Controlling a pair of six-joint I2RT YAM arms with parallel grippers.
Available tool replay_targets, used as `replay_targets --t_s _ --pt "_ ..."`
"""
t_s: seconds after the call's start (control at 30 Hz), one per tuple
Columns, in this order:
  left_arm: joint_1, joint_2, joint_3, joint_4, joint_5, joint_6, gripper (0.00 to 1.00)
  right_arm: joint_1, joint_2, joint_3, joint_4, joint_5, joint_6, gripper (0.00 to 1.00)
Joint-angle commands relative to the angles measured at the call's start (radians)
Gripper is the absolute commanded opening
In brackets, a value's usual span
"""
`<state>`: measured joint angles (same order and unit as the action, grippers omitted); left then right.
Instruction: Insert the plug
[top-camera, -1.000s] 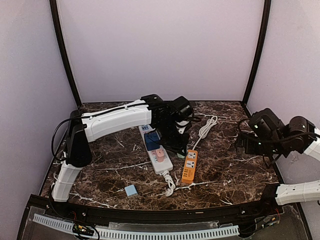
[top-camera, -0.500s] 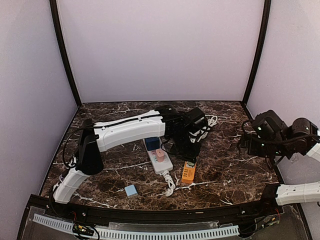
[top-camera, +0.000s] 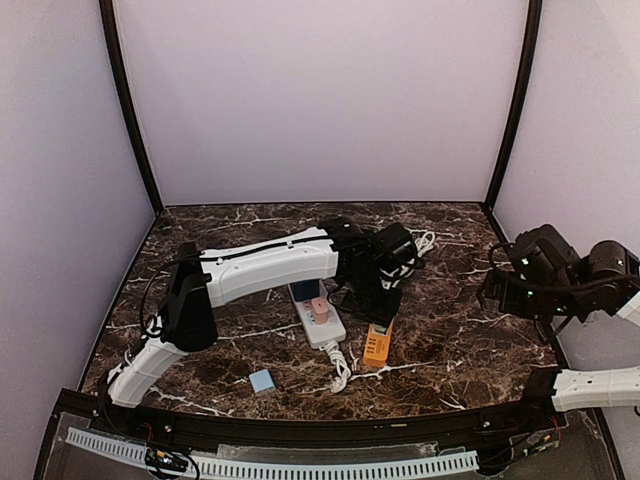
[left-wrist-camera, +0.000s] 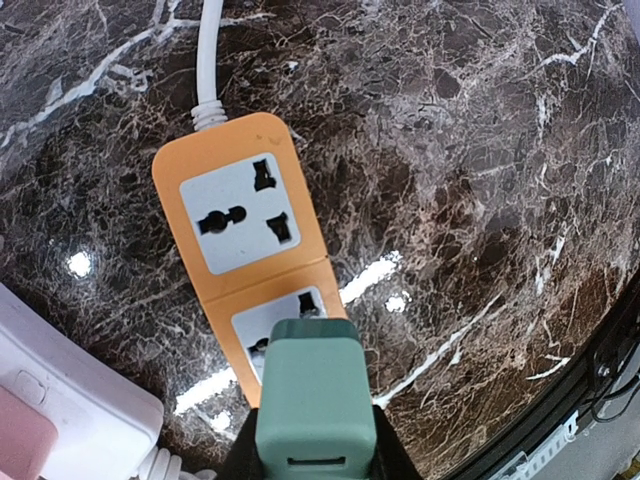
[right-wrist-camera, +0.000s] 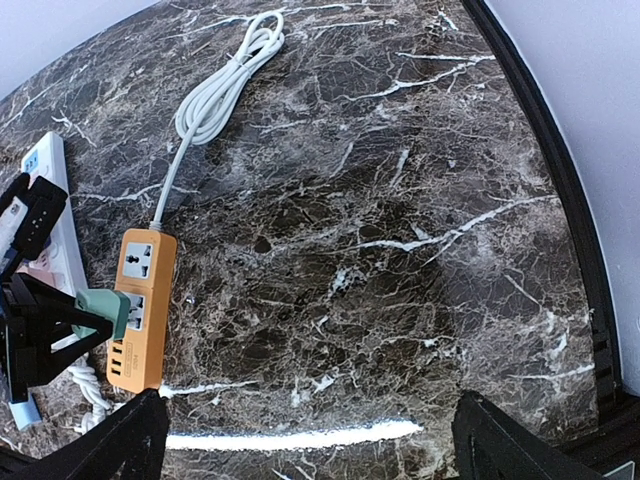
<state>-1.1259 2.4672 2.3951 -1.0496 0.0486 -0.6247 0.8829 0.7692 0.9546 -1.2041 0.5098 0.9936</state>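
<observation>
Top external view: on the marble table (top-camera: 470, 350), the left arm (top-camera: 270, 265) reaches over a white power strip (top-camera: 322, 325) to the orange power strip (top-camera: 377, 345) just right of it. Its left gripper (left-wrist-camera: 312, 455) pinches the green plug (left-wrist-camera: 310, 395) over the orange strip's second socket. At the table's right edge the right gripper (right-wrist-camera: 310, 450) gapes wide and holds nothing.

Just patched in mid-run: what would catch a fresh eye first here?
The green plug pinched in the left tool, right over the second socket of the orange power strip at centre; whether it is seated I cannot tell. Beside it lies a white power strip carrying a pink adapter, while the right tool hangs open at the right edge.
</observation>
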Motion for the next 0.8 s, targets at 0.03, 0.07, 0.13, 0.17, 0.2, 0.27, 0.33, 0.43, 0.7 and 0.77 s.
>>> replay_targets --t_s 0.03,0.07,0.13,0.17,0.2,0.27,0.33,0.43,0.7,0.77 --pt "-0.002 0.005 0.023 -0.032 -0.015 0.012 0.01 -0.004 -0.017 -0.021 -0.014 -0.010 0.031 0.99" --pt "-0.002 0.006 0.024 -0.031 -0.010 0.007 0.01 -0.004 -0.017 -0.022 -0.015 -0.010 0.031 0.99" --pt "-0.002 0.007 0.024 -0.031 -0.004 -0.003 0.01 -0.004 -0.017 -0.025 -0.015 -0.011 0.033 0.99" --pt "-0.002 0.006 0.024 -0.032 -0.003 -0.007 0.01 -0.005 -0.017 -0.025 -0.015 -0.011 0.033 0.99" --pt "-0.002 0.006 0.024 -0.034 -0.003 -0.013 0.01 -0.004 -0.017 -0.027 -0.014 -0.011 0.034 0.99" --pt "-0.003 0.006 0.021 -0.039 0.000 -0.025 0.01 -0.004 -0.017 -0.032 -0.011 -0.014 0.034 0.99" --pt "-0.006 0.008 0.017 -0.036 0.002 -0.031 0.01 -0.004 -0.019 -0.038 -0.009 -0.016 0.036 0.99" --pt "-0.012 0.009 0.018 -0.035 -0.001 -0.035 0.01 -0.004 -0.018 -0.043 -0.004 -0.018 0.036 0.99" --pt "-0.022 0.018 0.019 -0.040 -0.014 -0.065 0.01 -0.004 -0.014 -0.054 0.006 -0.018 0.033 0.99" --pt "-0.024 0.019 0.021 -0.042 -0.026 -0.071 0.01 -0.004 -0.012 -0.054 0.008 -0.019 0.032 0.99"
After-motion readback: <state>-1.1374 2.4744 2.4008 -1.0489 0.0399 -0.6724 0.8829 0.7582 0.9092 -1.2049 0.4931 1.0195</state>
